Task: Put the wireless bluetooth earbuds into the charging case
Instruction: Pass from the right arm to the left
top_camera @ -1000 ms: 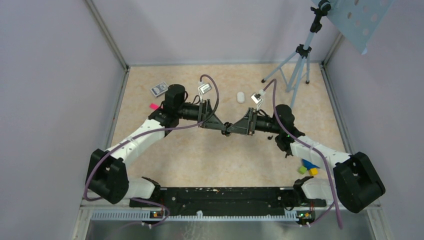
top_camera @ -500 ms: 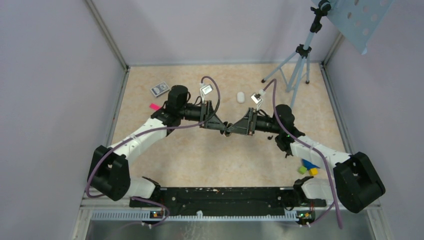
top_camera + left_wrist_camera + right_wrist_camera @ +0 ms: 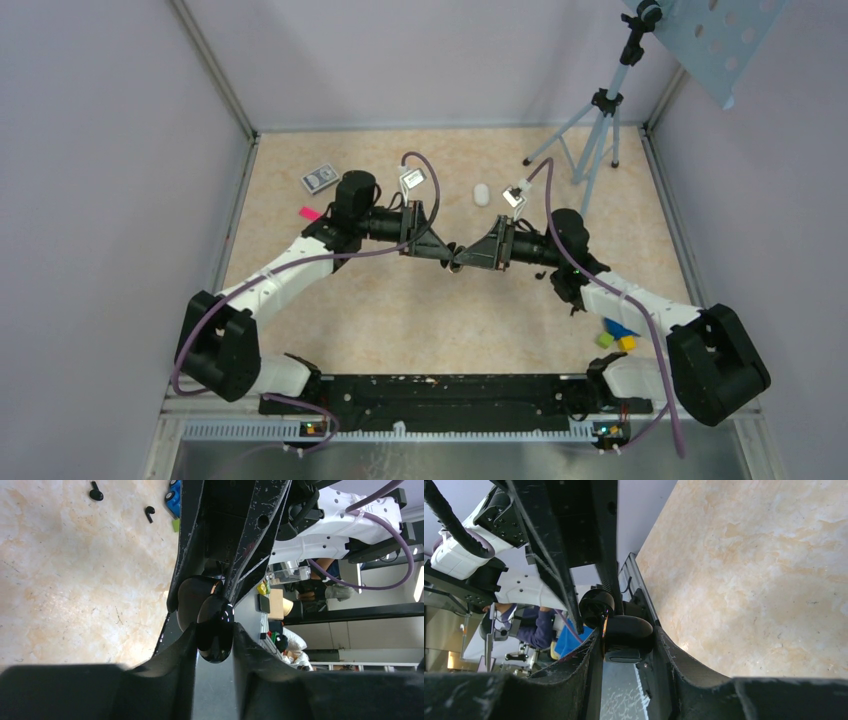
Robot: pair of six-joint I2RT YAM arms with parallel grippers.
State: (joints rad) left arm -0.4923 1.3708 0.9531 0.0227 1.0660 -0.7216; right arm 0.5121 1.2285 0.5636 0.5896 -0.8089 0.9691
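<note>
Your left gripper [image 3: 214,632] and right gripper [image 3: 627,636] meet over mid-table [image 3: 400,310]. Each is closed narrowly on the black charging case [image 3: 216,622], held off the surface. Two black earbuds [image 3: 149,513] lie loose on the table near the blue block [image 3: 173,502], well apart from the case.

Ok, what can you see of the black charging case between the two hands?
The charging case is a small, rounded, glossy black shell, plastic by its look. It appears hinged open: a round half beside the wider body, a coppery glint at the joint. It is held off the table, mid-workspace, between the fingers of the right hand. The fingers of the left hand flank it from the opposite side and appear to touch it. Its inside is hidden.
</note>
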